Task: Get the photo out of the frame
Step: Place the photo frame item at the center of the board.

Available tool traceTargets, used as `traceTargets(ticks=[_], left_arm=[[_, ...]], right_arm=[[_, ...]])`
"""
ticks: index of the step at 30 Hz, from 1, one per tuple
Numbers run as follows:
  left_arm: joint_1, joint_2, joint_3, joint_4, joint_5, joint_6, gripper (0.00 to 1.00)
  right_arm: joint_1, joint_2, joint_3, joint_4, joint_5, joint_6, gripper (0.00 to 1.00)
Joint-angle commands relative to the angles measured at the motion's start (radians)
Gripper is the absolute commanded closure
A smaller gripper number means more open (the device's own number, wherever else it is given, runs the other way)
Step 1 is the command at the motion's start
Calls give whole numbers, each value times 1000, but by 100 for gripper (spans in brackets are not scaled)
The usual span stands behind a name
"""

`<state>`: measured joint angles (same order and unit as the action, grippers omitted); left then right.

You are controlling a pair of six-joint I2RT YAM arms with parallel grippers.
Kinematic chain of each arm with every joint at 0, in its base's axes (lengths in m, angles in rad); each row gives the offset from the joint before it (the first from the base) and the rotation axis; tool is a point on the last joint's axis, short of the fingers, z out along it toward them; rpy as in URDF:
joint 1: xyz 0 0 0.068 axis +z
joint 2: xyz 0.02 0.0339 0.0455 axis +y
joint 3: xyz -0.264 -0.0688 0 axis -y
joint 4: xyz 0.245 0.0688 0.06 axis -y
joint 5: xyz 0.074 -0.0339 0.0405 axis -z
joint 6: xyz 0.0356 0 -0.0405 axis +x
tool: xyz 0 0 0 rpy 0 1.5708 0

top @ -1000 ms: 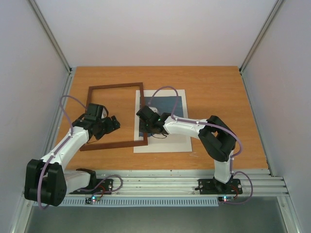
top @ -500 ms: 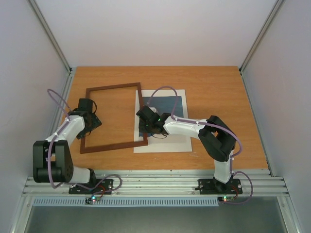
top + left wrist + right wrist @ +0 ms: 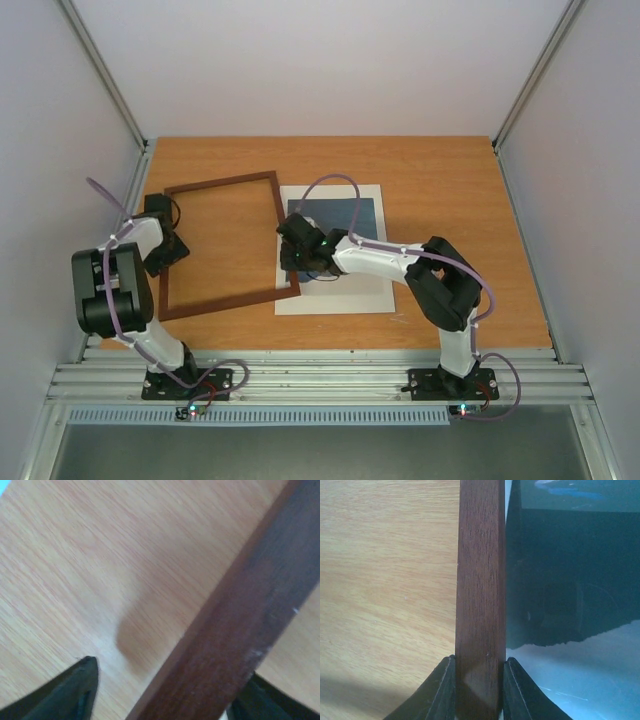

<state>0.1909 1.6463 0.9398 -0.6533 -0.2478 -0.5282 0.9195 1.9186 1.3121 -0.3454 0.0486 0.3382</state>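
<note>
I read no text, label, brand, number or sign in any view. None on frame (image 3: 220,181), none on photo (image 3: 335,210), none on table (image 3: 450,200).

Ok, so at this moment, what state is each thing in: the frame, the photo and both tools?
frame: empty, table visible through it, right rail crossing over the photo's left edge.
photo: out of the frame, flat, face up.
pale board: flat on the table, bordering the photo.
right tool: shut on the frame's right rail.
left tool: open, fingers either side of the frame's left rail.
</note>
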Motion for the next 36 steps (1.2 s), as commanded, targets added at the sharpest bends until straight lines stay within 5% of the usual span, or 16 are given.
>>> traceTargets(ticks=[1, 4, 14, 18, 23, 28, 36], left_arm=[[46, 29, 72, 38, 25, 38, 40], [79, 62, 106, 32, 42, 59, 62], [112, 190, 245, -14, 15, 138, 79], [114, 216, 261, -17, -33, 166, 80], [118, 248, 282, -52, -112, 188, 82], [119, 277, 294, -68, -138, 185, 79], [118, 233, 266, -78, -138, 155, 59]], right_arm=[[7, 37, 84, 68, -71, -1, 99], [7, 64, 115, 42, -87, -7, 99], [23, 145, 255, -47, -130, -47, 79], [23, 125, 271, -94, -118, -94, 56], [20, 63, 245, -162, -137, -207, 39], [-7, -61, 97, -192, -112, -263, 33], [-124, -289, -156, -179, -87, -297, 27]])
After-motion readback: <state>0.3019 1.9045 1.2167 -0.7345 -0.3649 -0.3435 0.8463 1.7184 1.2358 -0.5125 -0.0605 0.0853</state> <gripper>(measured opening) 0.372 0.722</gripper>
